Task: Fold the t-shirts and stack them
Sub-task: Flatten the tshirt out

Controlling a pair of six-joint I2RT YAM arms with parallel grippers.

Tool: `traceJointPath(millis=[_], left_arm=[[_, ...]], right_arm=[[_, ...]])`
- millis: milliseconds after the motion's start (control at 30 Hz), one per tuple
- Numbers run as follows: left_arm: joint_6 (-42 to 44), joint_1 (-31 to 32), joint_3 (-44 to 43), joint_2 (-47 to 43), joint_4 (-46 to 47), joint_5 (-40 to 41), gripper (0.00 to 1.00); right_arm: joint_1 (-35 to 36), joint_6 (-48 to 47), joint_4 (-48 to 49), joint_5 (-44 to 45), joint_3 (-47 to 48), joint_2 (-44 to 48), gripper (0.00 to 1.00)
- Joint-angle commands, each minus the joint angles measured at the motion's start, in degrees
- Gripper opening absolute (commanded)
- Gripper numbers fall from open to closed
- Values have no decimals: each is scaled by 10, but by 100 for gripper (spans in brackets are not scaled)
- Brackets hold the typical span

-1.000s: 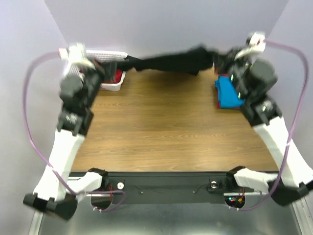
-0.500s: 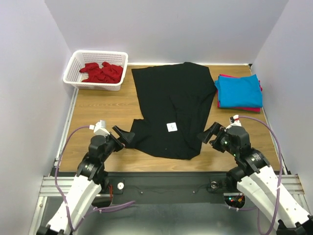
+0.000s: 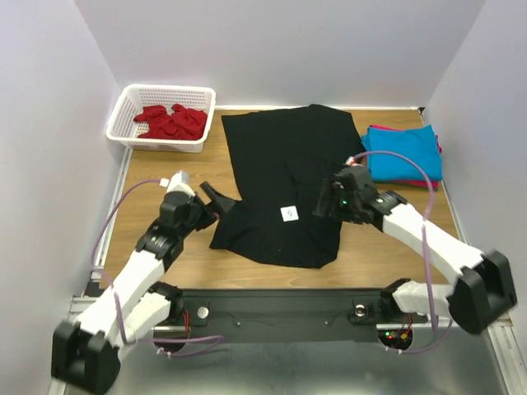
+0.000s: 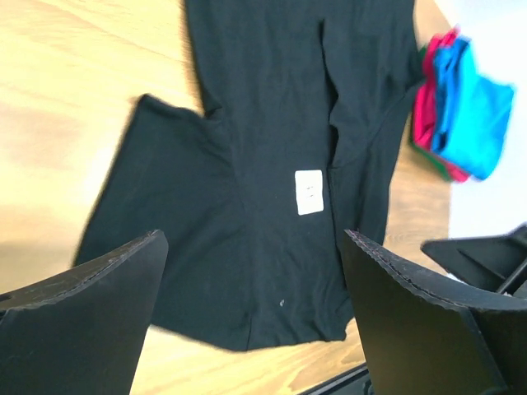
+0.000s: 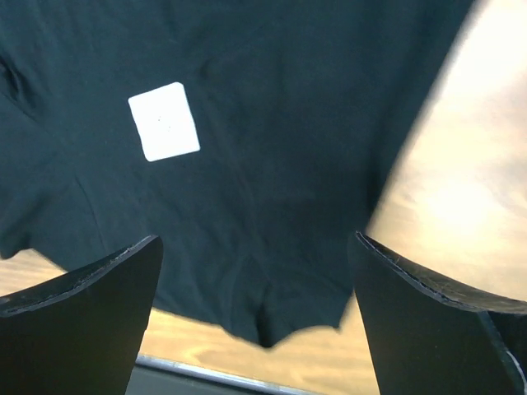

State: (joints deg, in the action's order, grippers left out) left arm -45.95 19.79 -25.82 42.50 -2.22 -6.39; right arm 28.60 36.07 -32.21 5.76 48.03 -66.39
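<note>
Black t-shirt (image 3: 280,164) lies spread on the wooden table (image 3: 165,177), reaching from the far edge almost to the near one, its small white tag (image 3: 289,214) face up near the robot's end. Folding looks barely begun, if at all: a lengthwise crease runs down the shirt's right half, though whether that is a fold cannot be told. The left gripper (image 4: 253,239) hangs just off the left sleeve and the right gripper (image 5: 256,240) sits above the shirt's right side. Both have their fingers spread wide with nothing between them.

The step in hand appears to be choosing a hold on the laid-out shirt. The next move probably calls for each arm to drop onto an edge, pinch the cloth without bunching it, and carry that edge across evenly so the fold lands straight.

At the far left corner, the white lattice basket (image 3: 123,111) holds a heap of crumpled red shirts (image 3: 171,121), apparently waiting their turn. At the far right, a folded turquoise shirt (image 3: 403,152) tops a red one (image 3: 403,183), the stack this black shirt should join
</note>
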Motion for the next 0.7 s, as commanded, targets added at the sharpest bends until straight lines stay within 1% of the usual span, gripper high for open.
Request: traceJointPath(millis=[0, 33, 67, 100, 133, 167, 200, 333, 400, 533, 600, 633, 667], left_arm=[[24, 43, -44, 116, 127, -20, 99], [25, 52, -51, 141, 157, -22, 99], [28, 67, -66, 164, 172, -26, 98], [31, 74, -74, 214, 187, -31, 99], [32, 80, -81, 240, 212, -37, 99], [37, 89, -96, 265, 220, -43, 99], [39, 94, -104, 315, 223, -46, 99], [28, 107, -109, 404, 236, -73, 98], [10, 116, -85, 421, 251, -76, 99], [-31, 151, -33, 414, 259, -47, 99], [-51, 189, -6, 411, 259, -33, 99], [-75, 203, 1, 411, 259, -31, 98], [-89, 237, 13, 412, 259, -28, 98]], right_arm=[[45, -24, 52, 26, 52, -71, 100], [51, -22, 84, 16, 44, -94, 100], [60, -19, 97, 6, 39, -105, 100], [65, -7, 104, -13, 37, -116, 100], [69, 0, 114, -15, 34, -137, 100], [75, 6, 119, -15, 24, -145, 100], [76, 19, 123, -12, 19, -153, 100], [75, 44, 132, 6, -2, -180, 100], [75, 48, 133, 13, -12, -196, 100], [75, 51, 136, 30, -15, -220, 100], [75, 51, 137, 47, -13, -226, 100], [75, 52, 137, 54, -9, -228, 100], [76, 51, 137, 59, -7, -230, 100]])
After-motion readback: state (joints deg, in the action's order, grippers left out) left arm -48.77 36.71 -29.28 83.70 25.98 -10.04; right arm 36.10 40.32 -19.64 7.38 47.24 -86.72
